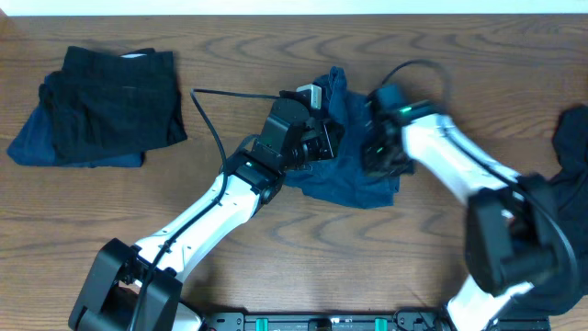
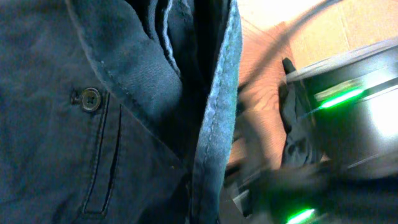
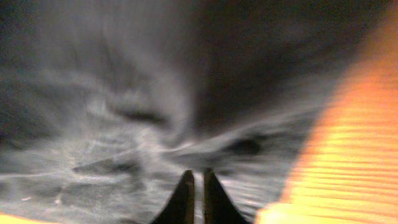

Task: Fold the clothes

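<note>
Right fingers [image 3: 185, 199] stand almost together, a thin slit between the tips and nothing seen in it; the view is smeared, so I cannot tell whether they pinch cloth. Those of the left gripper [image 1: 320, 140] do not show at all. Cloth covers the left and middle of the left wrist view, with a button [image 2: 91, 98] and a waistband [image 2: 214, 124] hanging close to the lens, so I judge that gripper clamped shut on the shorts [image 1: 354, 184], holding up a bunch of them. The shorts lie crumpled mid-table [image 1: 276, 267], between the two arms, with the right gripper [image 1: 375, 152] on their right half. The likely reason for the pairing is that one side holds while the other spreads the cloth flat for a fold. No box or basket is in view; the nearest thing is the pile [image 1: 110, 106] at far left, black on navy, neatly stacked. One more dark garment [image 1: 574, 138] waits at the right edge
</note>
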`<act>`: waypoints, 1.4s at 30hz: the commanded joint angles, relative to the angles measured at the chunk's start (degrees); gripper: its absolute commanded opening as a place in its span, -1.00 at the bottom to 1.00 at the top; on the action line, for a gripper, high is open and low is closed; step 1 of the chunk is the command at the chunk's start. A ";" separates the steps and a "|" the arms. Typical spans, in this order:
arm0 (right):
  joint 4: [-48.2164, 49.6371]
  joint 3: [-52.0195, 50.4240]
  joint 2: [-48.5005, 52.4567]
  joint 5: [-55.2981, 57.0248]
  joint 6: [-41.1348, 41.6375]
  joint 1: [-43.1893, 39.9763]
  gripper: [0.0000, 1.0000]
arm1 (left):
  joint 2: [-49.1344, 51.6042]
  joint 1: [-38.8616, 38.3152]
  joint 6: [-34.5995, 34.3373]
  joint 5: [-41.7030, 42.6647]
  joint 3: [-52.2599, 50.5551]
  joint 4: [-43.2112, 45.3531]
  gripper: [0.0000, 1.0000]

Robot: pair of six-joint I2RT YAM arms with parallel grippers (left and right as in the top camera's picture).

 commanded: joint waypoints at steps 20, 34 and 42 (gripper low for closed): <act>10.84 1.27 8.79 1.97 -6.43 -10.14 -0.98 | 4.87 -3.76 0.94 -5.01 0.31 2.91 -0.88; 10.86 1.25 13.57 1.11 -6.45 -9.94 -0.98 | 8.94 -7.87 0.96 2.25 0.33 11.21 0.86; 7.65 2.38 11.89 -0.17 -6.45 -10.40 -0.98 | 1.42 -1.16 7.41 4.70 0.44 4.48 0.96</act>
